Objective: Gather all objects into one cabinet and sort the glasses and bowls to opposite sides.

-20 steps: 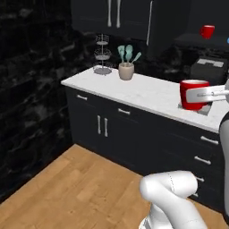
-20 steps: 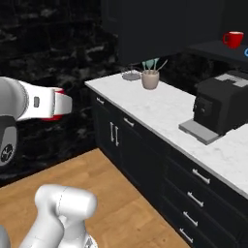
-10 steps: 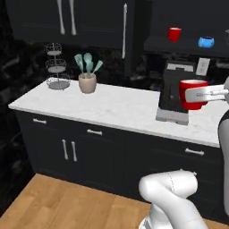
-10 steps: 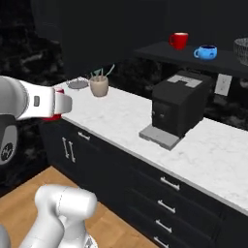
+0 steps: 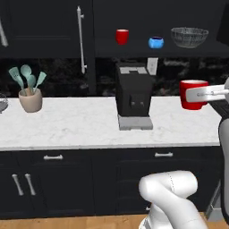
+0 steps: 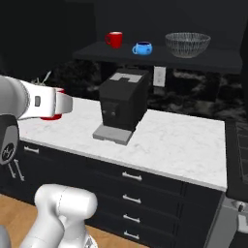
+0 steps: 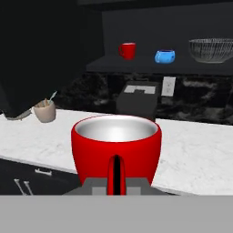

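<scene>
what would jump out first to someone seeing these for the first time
A bright red cup clamped in the gripper, held above the white marble counter. Behind it, on the open dark cabinet shelf, stand a second red cup, a blue mug and a wide glass bowl.

Base views flank the counter [image 5: 80,125] — hand view looks along it.

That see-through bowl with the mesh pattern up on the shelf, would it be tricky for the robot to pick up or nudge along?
Probably somewhat. The clear glass bowl looks far wider than the blue mug beside it, so a narrow end effector would likely have to pinch its rim. It appears to be glass, so likely stiff, fairly heavy and breakable. Its broad, low shape suggests it would slide rather than tip if pushed.
</scene>
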Controlling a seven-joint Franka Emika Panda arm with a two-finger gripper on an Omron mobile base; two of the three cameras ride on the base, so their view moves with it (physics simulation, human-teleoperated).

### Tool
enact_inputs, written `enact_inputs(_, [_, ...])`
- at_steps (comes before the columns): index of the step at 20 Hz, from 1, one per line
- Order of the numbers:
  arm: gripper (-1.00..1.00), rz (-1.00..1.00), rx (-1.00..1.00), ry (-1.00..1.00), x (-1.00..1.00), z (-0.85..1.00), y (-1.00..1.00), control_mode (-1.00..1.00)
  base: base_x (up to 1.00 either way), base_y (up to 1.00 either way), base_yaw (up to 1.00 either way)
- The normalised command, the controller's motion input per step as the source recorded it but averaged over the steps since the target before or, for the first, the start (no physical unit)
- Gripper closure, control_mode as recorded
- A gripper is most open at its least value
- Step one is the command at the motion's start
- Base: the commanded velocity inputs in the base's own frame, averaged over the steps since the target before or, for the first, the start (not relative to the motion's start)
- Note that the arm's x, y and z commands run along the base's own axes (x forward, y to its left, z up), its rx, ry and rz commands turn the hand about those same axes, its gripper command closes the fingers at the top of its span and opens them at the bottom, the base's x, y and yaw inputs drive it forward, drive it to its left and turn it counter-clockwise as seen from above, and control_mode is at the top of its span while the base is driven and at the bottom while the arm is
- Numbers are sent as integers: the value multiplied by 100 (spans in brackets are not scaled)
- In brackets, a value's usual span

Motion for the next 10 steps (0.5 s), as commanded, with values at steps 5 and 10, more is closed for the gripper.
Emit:
enact_inputs(5, [100, 0, 0, 0, 0, 0, 0, 100, 27, 17, -32])
enact_inputs(10, [100, 0, 0, 0, 0, 0, 0, 100, 37, 26, -29])
